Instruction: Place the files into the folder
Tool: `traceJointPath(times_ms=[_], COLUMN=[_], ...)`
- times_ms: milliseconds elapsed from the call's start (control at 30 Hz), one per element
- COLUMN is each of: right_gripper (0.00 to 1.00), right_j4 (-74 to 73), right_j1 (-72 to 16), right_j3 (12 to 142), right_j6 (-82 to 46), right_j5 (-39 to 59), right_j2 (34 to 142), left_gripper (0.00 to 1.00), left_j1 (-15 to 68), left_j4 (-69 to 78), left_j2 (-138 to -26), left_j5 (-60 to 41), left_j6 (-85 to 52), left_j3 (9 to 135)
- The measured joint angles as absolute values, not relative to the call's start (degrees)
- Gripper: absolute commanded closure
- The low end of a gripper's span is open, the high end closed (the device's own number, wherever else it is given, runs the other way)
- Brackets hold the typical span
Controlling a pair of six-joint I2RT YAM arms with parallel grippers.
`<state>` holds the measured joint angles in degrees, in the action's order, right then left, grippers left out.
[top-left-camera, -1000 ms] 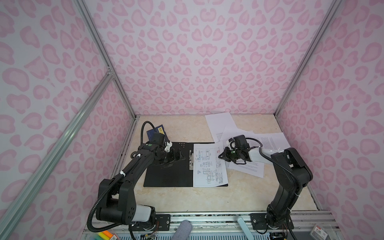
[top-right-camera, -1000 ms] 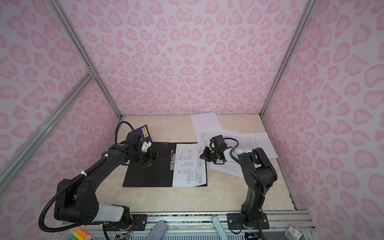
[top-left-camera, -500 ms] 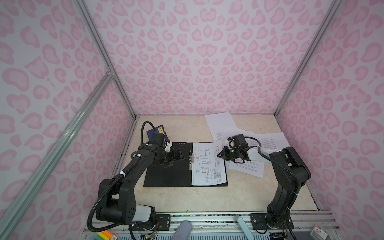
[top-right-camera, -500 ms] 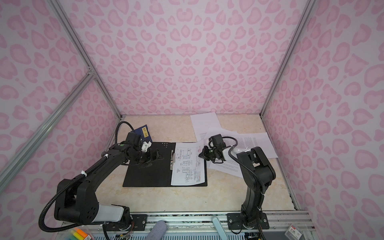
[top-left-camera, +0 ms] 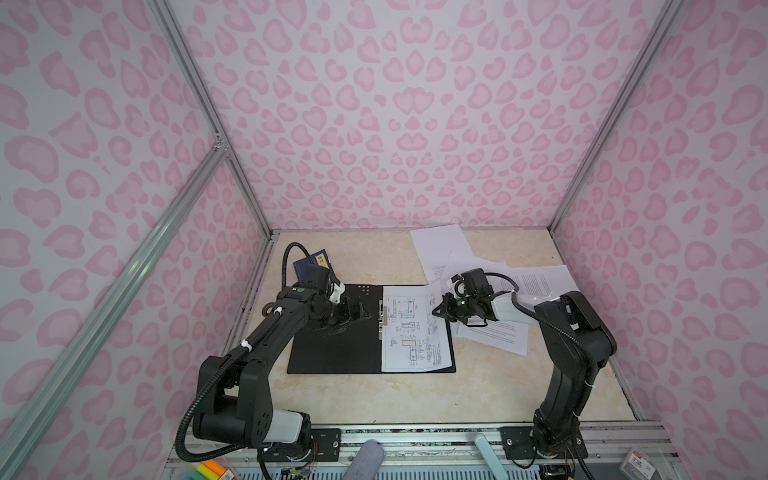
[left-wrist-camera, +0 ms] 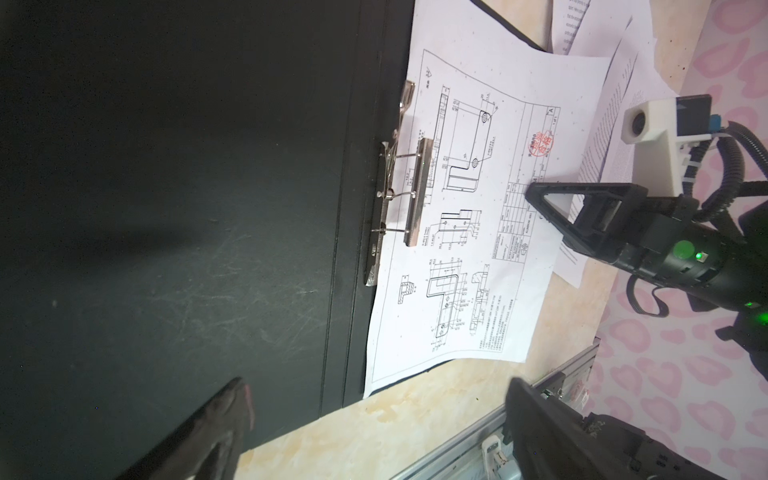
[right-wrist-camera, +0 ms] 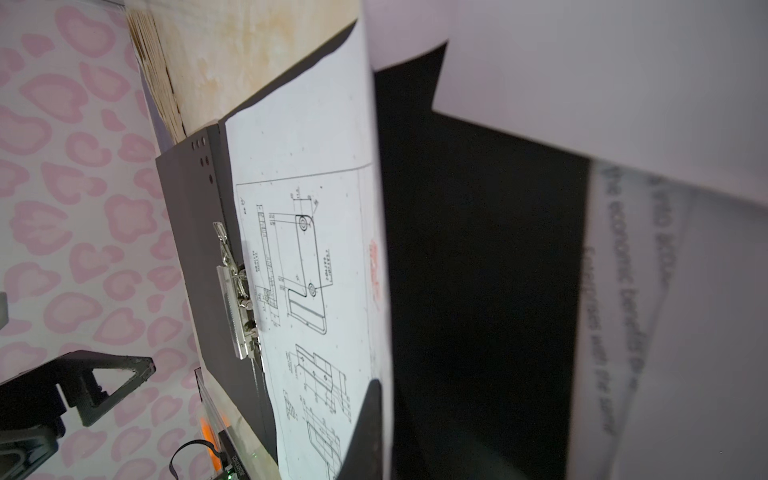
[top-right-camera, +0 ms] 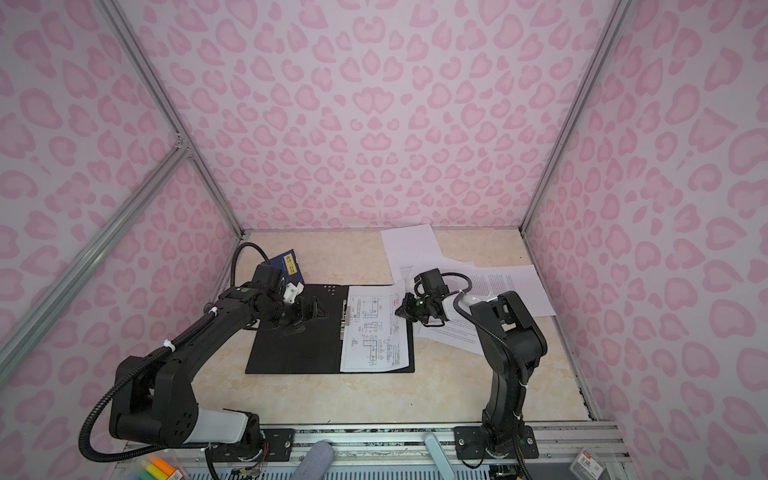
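Beige tabletop (top-left-camera: pixel 374 399): drawing sheet (top-left-camera: pixel 412 332) on folder (top-left-camera: pixel 332 351), right gripper (top-left-camera: pixel 435 311) pinching its edge.

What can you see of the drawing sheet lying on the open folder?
The drawing sheet is a white page of thin paper printed with black technical line drawings, a title block and a red stamp. It lies face up on the right half of the open black folder, its left edge at the metal clip; whether the clip clamps it is unclear. The right tool is shut on its right edge, which curls up slightly.
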<state>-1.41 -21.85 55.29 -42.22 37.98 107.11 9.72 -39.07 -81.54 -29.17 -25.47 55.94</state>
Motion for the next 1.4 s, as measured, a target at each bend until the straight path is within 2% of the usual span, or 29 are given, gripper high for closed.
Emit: traceJointPath(times_ms=[433, 667, 1000, 1233, 1400], right_gripper=[1.00, 0.96, 0.82, 0.64, 0.62], right_j4=[-2.0, -2.1, -2.1, -2.3, -2.6], right_j1=[-21.9, -21.9, -21.9, -21.9, -21.9], right_j3=[55.5, 55.5, 56.0, 56.1, 56.1], right_j6=[-42.5, -42.5, -42.5, -42.5, -42.5], right_j5=[38.4, 38.9, 39.1, 39.2, 39.6], right_j2=[107.7, 108.1, 108.7, 108.8, 108.6], left_gripper=[0.02, 0.02, 0.02, 0.02, 0.02], left_j1=[9.7, 9.7, 9.7, 9.7, 9.7], left_j4=[-39.1, -39.0, -38.9, -38.9, -38.9], left_j2=[-81.9, -82.1, -82.3, -82.4, -82.4], left_j5=[-29.2, -29.6, -29.6, -29.7, -29.8], left_j6=[-25.5, -25.7, -25.9, -25.9, -25.9], left_j3=[55.9, 55.9, 55.9, 55.9, 56.0])
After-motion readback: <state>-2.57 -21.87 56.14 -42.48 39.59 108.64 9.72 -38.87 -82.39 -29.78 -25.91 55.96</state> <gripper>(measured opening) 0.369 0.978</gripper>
